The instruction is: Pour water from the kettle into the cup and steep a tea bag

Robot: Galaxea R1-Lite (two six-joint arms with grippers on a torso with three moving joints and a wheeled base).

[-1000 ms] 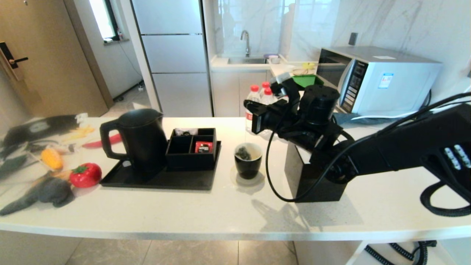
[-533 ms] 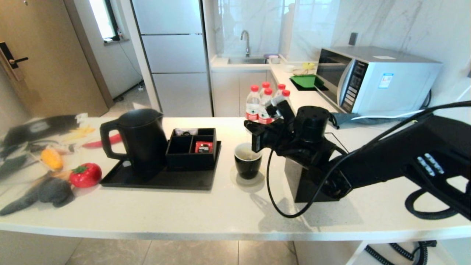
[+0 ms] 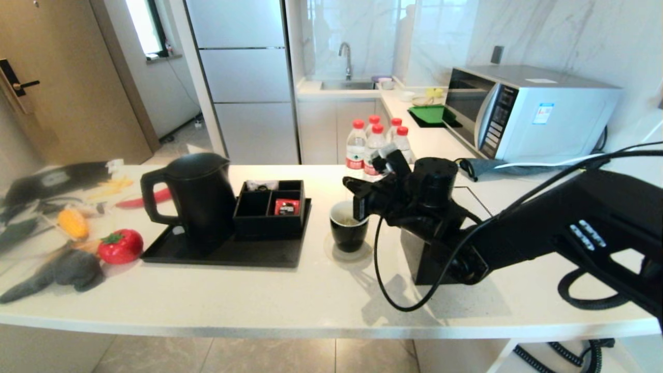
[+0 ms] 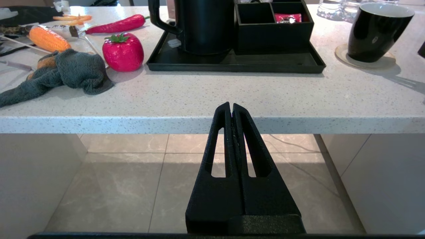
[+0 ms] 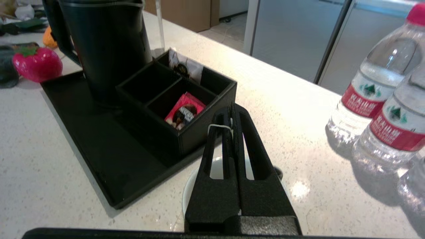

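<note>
In front of the tray, off the front edge of the bench [image 3: 290,300] and higher than its top: left hand [image 4: 231,105], fingers pressed together, nothing between them. Leftmost on the bench, grey cloth [image 3: 67,269], corn [image 3: 72,223] and a red toy fruit [image 3: 120,245]. Then a black tray [image 3: 217,255], with kettle [image 3: 199,194] upright on its left part, handle to the left, and a divided box [image 3: 269,210] just beside it, red packet [image 3: 286,206] in one compartment. Right of the tray, cup [image 3: 348,235] on a round coaster [image 3: 331,254]. Directly over the cup, right hand [image 5: 231,114], clamped on a thin white string [image 5: 217,126]. Tea bag itself hidden under the fingers. Behind, five bottles [image 3: 356,145]; further right, a black cube [image 3: 430,259] under the right arm.
</note>
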